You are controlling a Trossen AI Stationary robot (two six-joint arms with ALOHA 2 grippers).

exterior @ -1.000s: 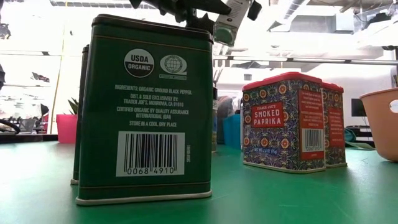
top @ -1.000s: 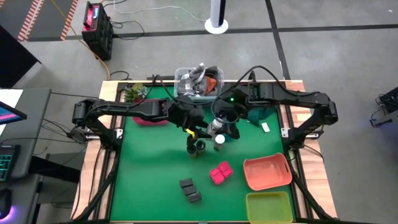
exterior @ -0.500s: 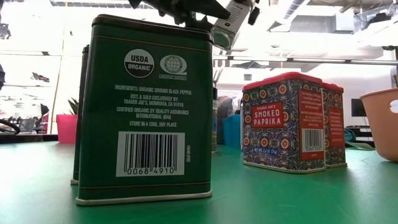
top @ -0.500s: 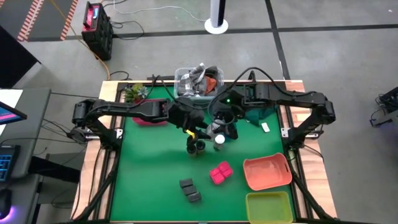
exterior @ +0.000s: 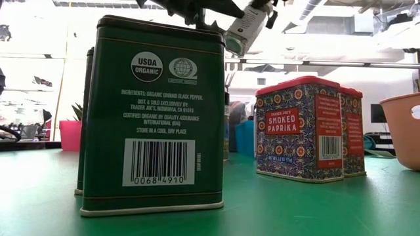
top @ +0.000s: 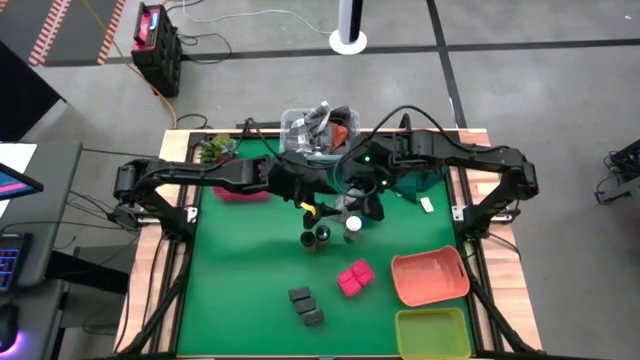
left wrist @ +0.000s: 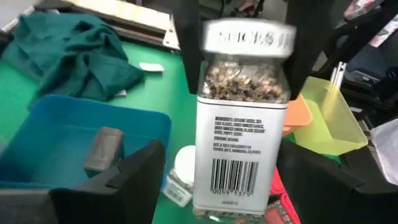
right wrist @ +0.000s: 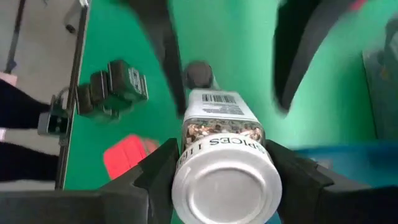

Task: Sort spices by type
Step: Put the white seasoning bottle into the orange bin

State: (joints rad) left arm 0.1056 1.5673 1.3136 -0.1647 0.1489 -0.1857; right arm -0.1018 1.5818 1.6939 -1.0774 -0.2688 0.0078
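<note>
A clear spice jar with a white cap (left wrist: 242,124) is held above the table between the two arms, also seen in the high view (top: 347,203) and tilted at the top of the low view (exterior: 241,29). My right gripper (right wrist: 227,180) is shut on its cap end. My left gripper (left wrist: 224,186) is open, its fingers standing on either side of the jar's bottom end with gaps. On the mat stand two dark round jars (top: 316,237), a white-capped jar (top: 352,228), pink blocks (top: 353,277) and dark grey boxes (top: 306,305). My right gripper pinches the jar's white cap (right wrist: 186,180) between its two fingers (left wrist: 188,56), one on each side. The jar's body reaches out past the fingertips toward my left gripper. It is lifted clear of the table and tilted.
A blue tray (left wrist: 81,130) with a grey box inside lies under the arms, beside a green cloth (left wrist: 81,43). A pink tray (top: 235,190), an orange tray (top: 430,277), a yellow-green tray (top: 432,332) and a clear bin (top: 318,130) ring the mat. Tall tins (exterior: 154,111) block the low view.
The held jar has tipped further over in the low view. My left gripper has shifted a little toward the far edge.
</note>
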